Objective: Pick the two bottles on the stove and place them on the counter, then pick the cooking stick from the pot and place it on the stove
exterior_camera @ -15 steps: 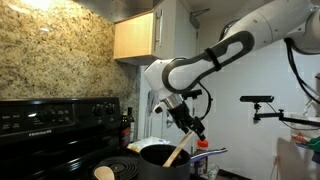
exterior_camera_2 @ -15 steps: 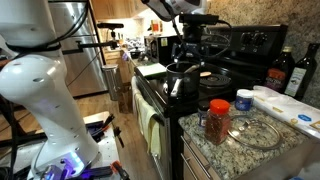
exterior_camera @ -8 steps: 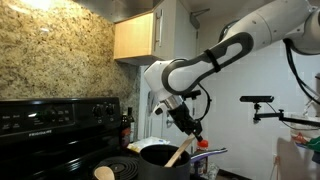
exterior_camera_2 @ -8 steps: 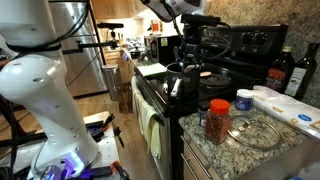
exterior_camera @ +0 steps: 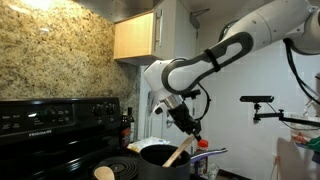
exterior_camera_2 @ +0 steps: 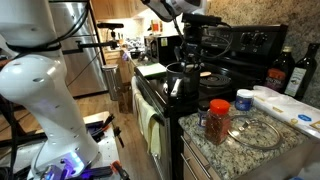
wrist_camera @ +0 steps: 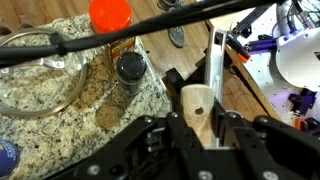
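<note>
Black stove (exterior_camera_2: 245,42); beside the stove, tan-and-brown speckled granite tabletop (exterior_camera_2: 203,152); bottle (exterior_camera_2: 216,120) with red cap and orange-brown body; pale wooden cooking stick (wrist_camera: 197,106); dark pot (exterior_camera: 158,153).

wrist view's top edge cuts off the red-capped bottle (wrist_camera: 110,12).

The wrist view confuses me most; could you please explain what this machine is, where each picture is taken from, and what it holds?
It is one robot arm with a two-fingered gripper. Two pictures come from cameras standing in the room, aimed at the black stove from different places; the third comes from a camera on the wrist, looking past the gripper. A dark pot sits on the stove. On the granite counter stand a red-capped bottle and another small bottle. The gripper is shut on a wooden cooking stick.
</note>
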